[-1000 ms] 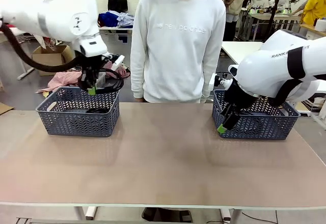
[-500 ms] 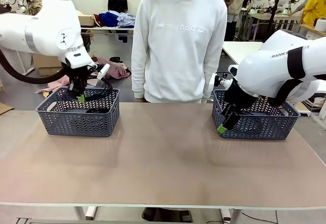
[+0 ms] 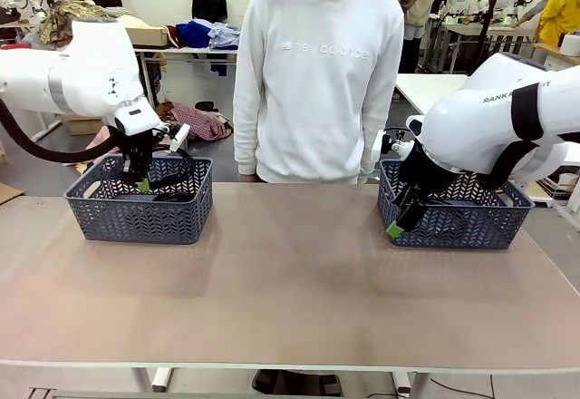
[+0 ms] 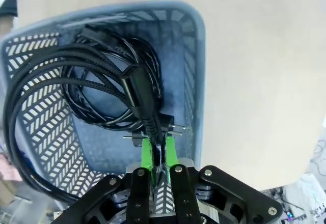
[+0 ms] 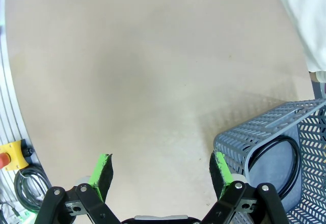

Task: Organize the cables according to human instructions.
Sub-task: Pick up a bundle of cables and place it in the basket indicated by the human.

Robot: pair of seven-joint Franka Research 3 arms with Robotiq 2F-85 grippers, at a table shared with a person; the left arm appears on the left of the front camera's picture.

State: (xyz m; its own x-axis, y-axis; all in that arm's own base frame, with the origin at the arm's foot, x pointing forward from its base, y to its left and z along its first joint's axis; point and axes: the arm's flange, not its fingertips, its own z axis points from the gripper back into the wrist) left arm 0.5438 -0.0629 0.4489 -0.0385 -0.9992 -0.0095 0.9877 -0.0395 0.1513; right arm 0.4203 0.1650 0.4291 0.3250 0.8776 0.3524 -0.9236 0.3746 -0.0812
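Your left tool (image 4: pixel 158 155) is pinched shut on a cable (image 4: pixel 86 89) inside the left basket (image 3: pixel 138 201); loose loops could drape over the rim or snag a second coil beneath (watch them). The right tool (image 5: pixel 160 175), wide open and empty, hangs beside the right basket (image 3: pixel 453 222). The beige counter (image 3: pixel 290 281) sits in a busy workshop, a person (image 3: pixel 317 72) standing behind it.

- Bright, even overhead room light; soft shadows lie on the matte beige tabletop (image 3: pixel 290 281).
- Wrist views bend at the edges.
- No glare; focus stays sharp.
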